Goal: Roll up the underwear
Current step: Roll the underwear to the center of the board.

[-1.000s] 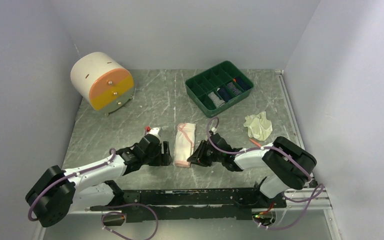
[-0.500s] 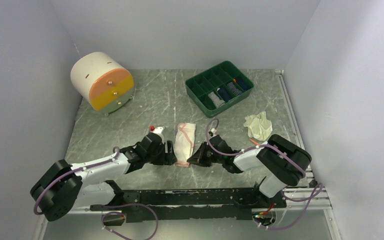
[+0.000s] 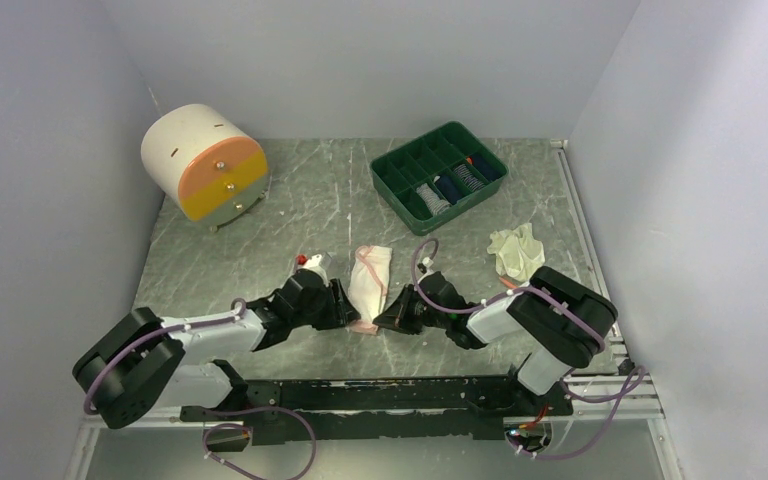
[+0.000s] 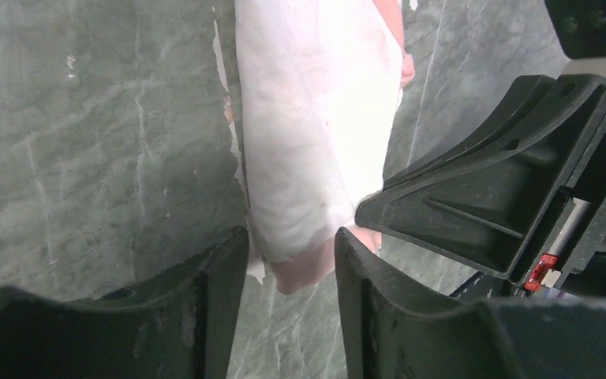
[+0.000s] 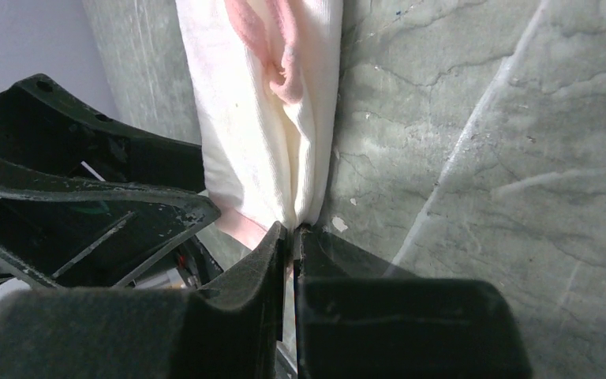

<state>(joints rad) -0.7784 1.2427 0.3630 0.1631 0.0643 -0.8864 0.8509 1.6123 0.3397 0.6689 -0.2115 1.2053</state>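
**Me:** Since a second ago my left arm has slid in toward the middle. My left claw (image 3: pixel 338 304) now sits right at the near end of the pink-trimmed underwear (image 3: pixel 370 272). My right claw (image 3: pixel 388 318) has barely shifted.

**Partner:** How do the claws stand?

**Me:** The left one is spread. On its wrist camera my two fingers (image 4: pixel 213 308) straddle the near end of the cloth. A bit of pink hem pokes out between them, and I can't see either finger pressing on it. The right one is pressed together, its pads (image 5: pixel 260 268) nipping the near right edge of the same garment with only a sliver of a gap.

**Partner:** Where does that garment lie?

**Me:** On the grey marbled table (image 3: pixel 290 215), folded into a long narrow strip running away from my bases. My two claws flank its near end, close to each other.

**Partner:** And the other piece?

**Me:** The cream-white underwear (image 3: pixel 517 252) lies crumpled off to the right, just beyond my right arm and well apart from both claws. Further back is the green tray (image 3: pixel 412 146) with its compartments. At far left stands the round white-and-orange drawer box (image 3: pixel 203 160).
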